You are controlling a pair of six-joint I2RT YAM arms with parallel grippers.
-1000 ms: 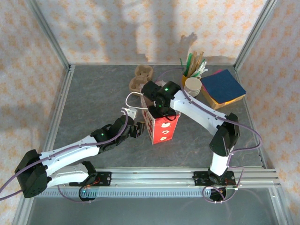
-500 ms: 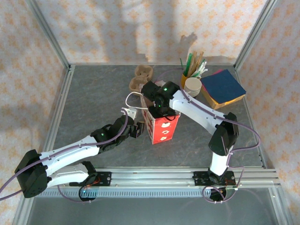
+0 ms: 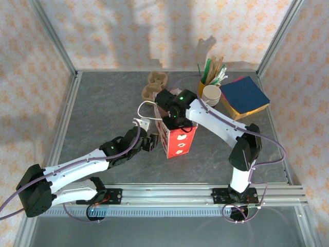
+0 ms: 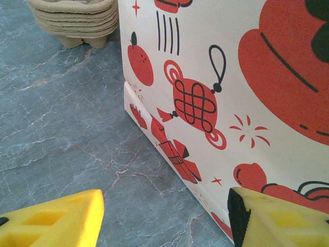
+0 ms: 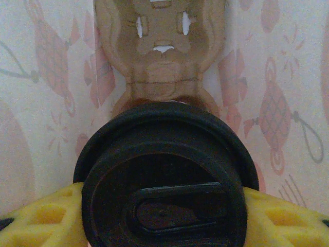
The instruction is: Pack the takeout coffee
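Hardly anything had shifted since the earlier frames: both arms and the bag sat where they had been.

The takeout coffee [image 5: 163, 177] was gripped in the right end effector [image 3: 174, 120]. Its round black lid faced the wrist camera, with a yellow finger [image 5: 43, 218] pressed against each side. The jaws stood about half open, clamped on the cup. Around the lid rose the pale inner walls of the red bag [image 3: 179, 140], its print showing through faintly. Beyond the lid lay a brown piece with cut-outs [image 5: 163, 51]; what it was could not be told. From above, the right end effector was at the bag's open top.

The left end effector [image 3: 153, 143] hung just beside the bag's left wall, released, its yellow fingers [image 4: 56, 221] well apart with nothing between them. One finger was close against the bag's side wall; whether it touched could not be told.

The bag stood upright near the middle of the counter [image 3: 103, 113]. Behind it, toward the far edge, sat the brown pulp carriers [image 3: 156, 85]. Toward the far right corner stood a stack of white cups [image 3: 211, 94], a yellow pot of stirrers [image 3: 212, 74] and a blue-topped pile of napkins [image 3: 245, 95]. Open counter stretched from the bag toward the left edge, and more lay between the bag and the near right corner.
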